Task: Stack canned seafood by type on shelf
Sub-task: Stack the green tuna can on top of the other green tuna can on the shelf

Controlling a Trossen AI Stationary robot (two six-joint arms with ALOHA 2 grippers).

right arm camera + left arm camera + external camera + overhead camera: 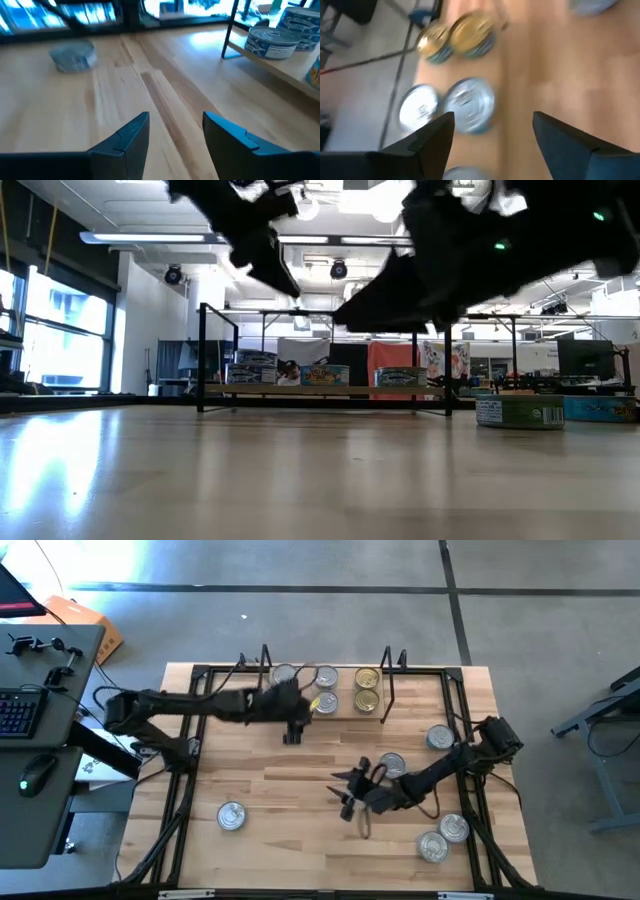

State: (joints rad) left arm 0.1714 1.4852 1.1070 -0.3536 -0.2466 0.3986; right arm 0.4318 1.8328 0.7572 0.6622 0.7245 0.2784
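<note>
The shelf [320, 690] stands at the table's far edge, a light board between black wire uprights. Four silver-lidded tins [325, 676] and two gold-topped tins [367, 688] sit on it. My left gripper [292, 732] hangs open just in front of the shelf, above the table; its wrist view shows the gold tins [472, 32] and silver tins [470, 102] beyond its fingers [493, 117]. My right gripper [345, 798] is open over the table's middle, close to a silver tin [391, 765], with nothing between its fingers [176, 117].
Loose tins stand on the tabletop: one near the left front [231, 815], one at the right edge [439, 737], two at the right front [444, 837]. A black frame [185, 760] borders the table. Bare wood lies between the arms.
</note>
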